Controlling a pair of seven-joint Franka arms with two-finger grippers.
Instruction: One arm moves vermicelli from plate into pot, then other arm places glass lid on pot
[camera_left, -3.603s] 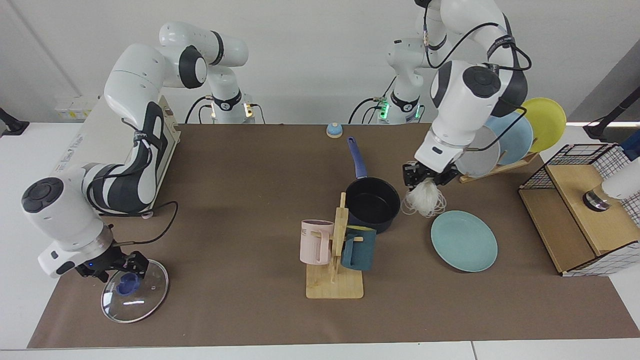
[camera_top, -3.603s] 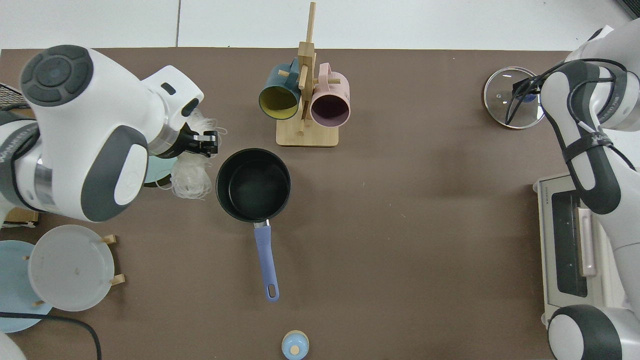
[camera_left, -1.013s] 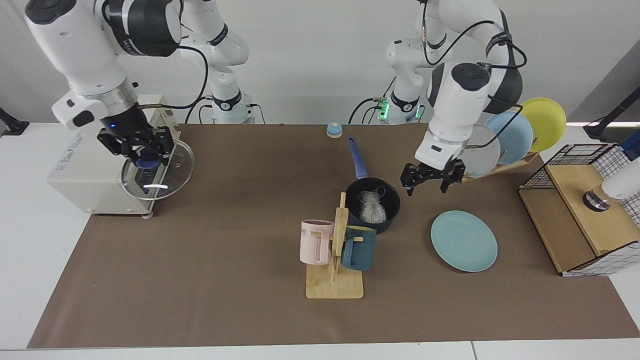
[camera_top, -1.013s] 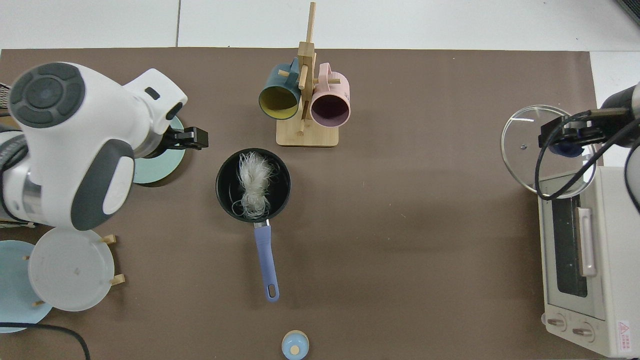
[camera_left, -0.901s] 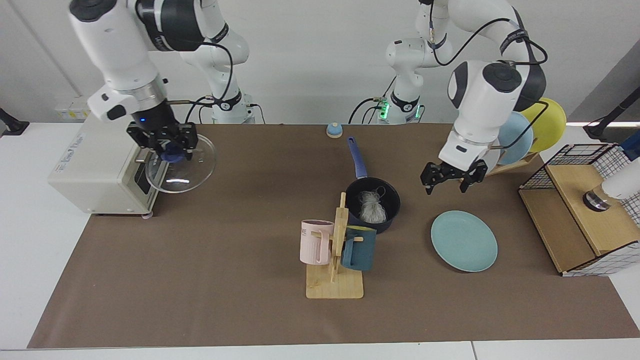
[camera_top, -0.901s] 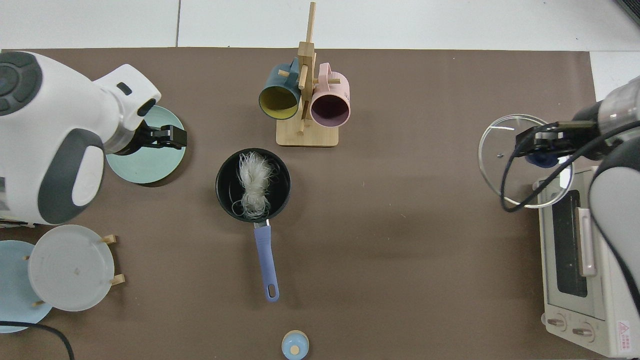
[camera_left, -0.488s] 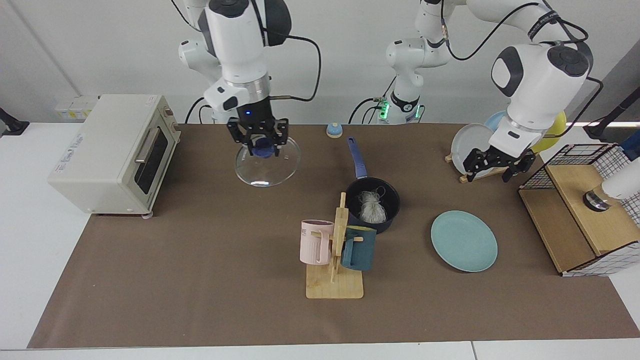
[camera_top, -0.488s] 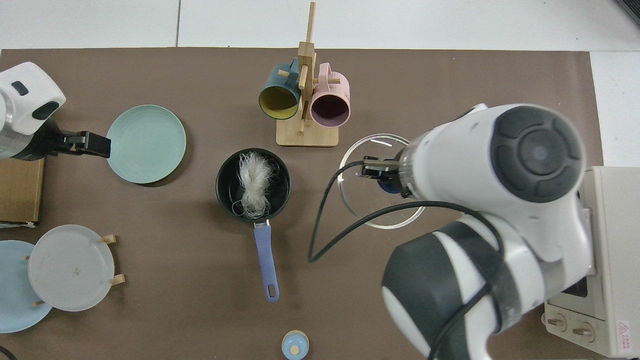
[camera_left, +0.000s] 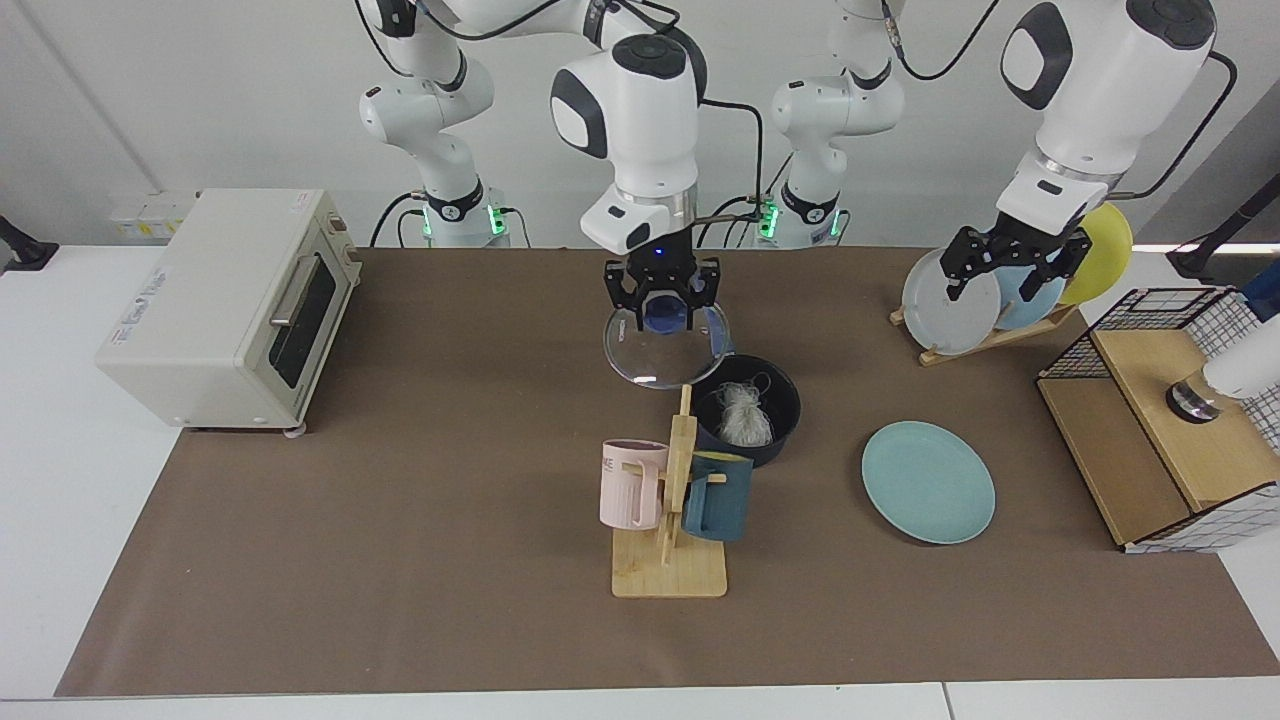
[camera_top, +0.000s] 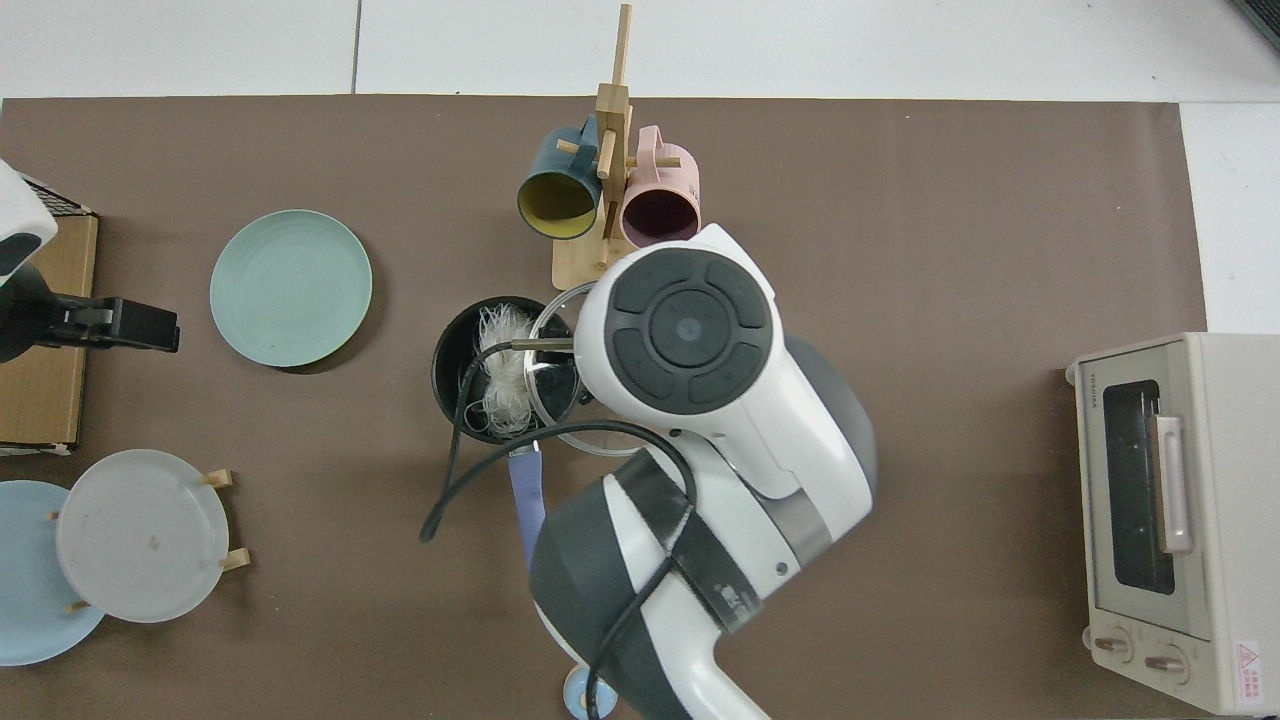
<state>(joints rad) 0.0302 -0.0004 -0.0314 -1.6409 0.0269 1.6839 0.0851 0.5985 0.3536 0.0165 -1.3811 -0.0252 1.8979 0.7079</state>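
The vermicelli (camera_left: 742, 414) (camera_top: 500, 372) lies as a white tangle inside the dark pot (camera_left: 778, 440) (camera_top: 447, 362). In the top view the pot's blue handle (camera_top: 526, 492) shows partly under the arm. My right gripper (camera_left: 661, 300) is shut on the blue knob of the glass lid (camera_left: 664, 352) (camera_top: 556, 388). It holds the lid tilted in the air, over the pot's edge on the toaster side. The teal-green plate (camera_left: 928, 482) (camera_top: 291, 288) lies bare on the mat. My left gripper (camera_left: 1010, 262) (camera_top: 150, 330) hangs open and raised by the dish rack.
A wooden mug rack (camera_left: 668, 560) with a pink and a dark teal mug stands just in front of the pot. A toaster oven (camera_left: 220, 300), a dish rack (camera_left: 1000, 335) with grey, blue and yellow plates, a wire-and-wood box (camera_left: 1160, 420) and a small blue bell (camera_left: 668, 260) are also on the table.
The left gripper dropped the vermicelli into the pot, then rose and drew back to the dish rack. The right arm lifted the lid and carried it across to the pot.
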